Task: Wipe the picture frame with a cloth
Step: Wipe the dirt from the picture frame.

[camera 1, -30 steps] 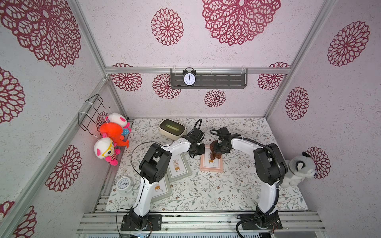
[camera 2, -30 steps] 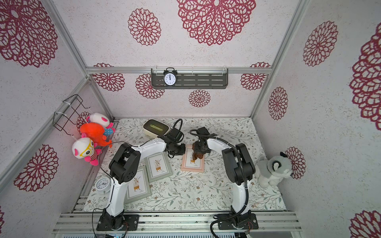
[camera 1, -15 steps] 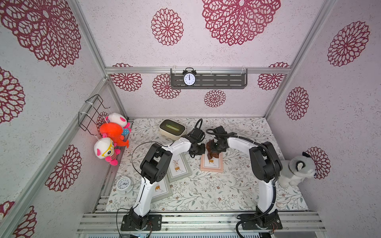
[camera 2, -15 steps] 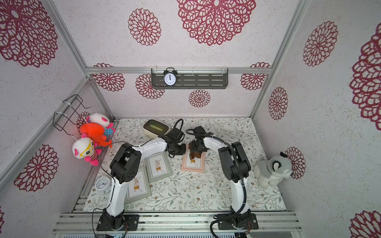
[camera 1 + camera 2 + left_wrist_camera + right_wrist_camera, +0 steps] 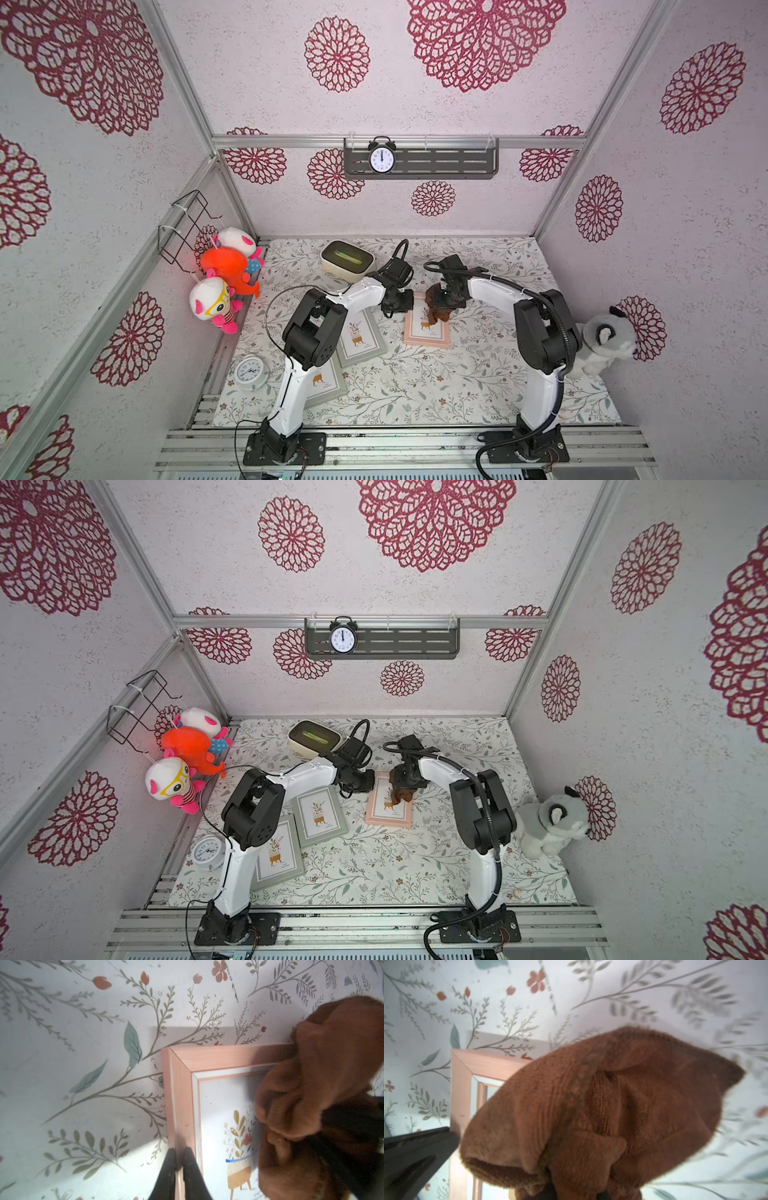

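A pink picture frame lies flat on the flowered table mat. My left gripper is shut on the frame's left rail, its black fingers pinching the rail in the left wrist view. The rust-brown cloth hangs bunched from my right gripper, which is shut on it. The cloth rests on the far part of the frame's glass. It fills the right wrist view and hides most of my right fingers there, beside the frame's corner. The left wrist view also catches the cloth.
Two grey-green frames lie left of the pink one, partly under my left arm. A cream box stands at the back, a white clock at the front left, a grey plush at the right wall, and plush toys on the left wall.
My right arm swung the cloth a little to the left over the frame's far part, then slightly back. The left gripper has stayed on the frame's edge.
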Tool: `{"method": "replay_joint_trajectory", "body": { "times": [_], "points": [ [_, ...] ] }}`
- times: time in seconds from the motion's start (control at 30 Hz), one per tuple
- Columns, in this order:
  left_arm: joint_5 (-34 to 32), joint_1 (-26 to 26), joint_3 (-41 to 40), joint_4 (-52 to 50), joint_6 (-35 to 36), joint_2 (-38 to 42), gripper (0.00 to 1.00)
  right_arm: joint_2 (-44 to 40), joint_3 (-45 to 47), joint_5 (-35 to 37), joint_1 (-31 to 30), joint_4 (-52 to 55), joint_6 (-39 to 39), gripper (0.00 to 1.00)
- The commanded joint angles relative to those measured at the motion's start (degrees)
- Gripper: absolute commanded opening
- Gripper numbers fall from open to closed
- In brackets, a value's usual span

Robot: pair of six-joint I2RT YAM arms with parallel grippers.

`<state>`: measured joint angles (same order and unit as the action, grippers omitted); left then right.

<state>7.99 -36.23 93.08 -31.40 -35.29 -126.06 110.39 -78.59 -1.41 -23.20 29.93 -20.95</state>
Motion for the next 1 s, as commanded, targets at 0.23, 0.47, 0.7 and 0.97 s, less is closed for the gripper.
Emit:
{"method": "replay_joint_trajectory", "body": {
  "times": [0.23, 0.47, 0.7, 0.97],
  "points": [
    [-2.9, -0.9, -2.8, -7.6, 0.8, -6.2, 0.12, -4.2, 4.7, -0.3, 1.6, 2.7, 3.0, 0.00],
    [-2.9, -1.0, -2.4, -8.0, 0.8, -6.6, 0.12, -10.9, 13.9, -1.9, 0.4, 1.4, 1.7, 0.00],
    [-2.7, -1.0, -2.3, -8.0, 1.0, -6.7, 0.11, -17.2, 20.6, -5.3, -2.8, 2.4, 0.2, 0.00],
    [-2.5, -1.0, -1.5, -8.6, 1.5, -7.3, 0.11, -13.7, 17.8, -2.0, 0.2, 0.3, 1.8, 0.00]
  ]
}}
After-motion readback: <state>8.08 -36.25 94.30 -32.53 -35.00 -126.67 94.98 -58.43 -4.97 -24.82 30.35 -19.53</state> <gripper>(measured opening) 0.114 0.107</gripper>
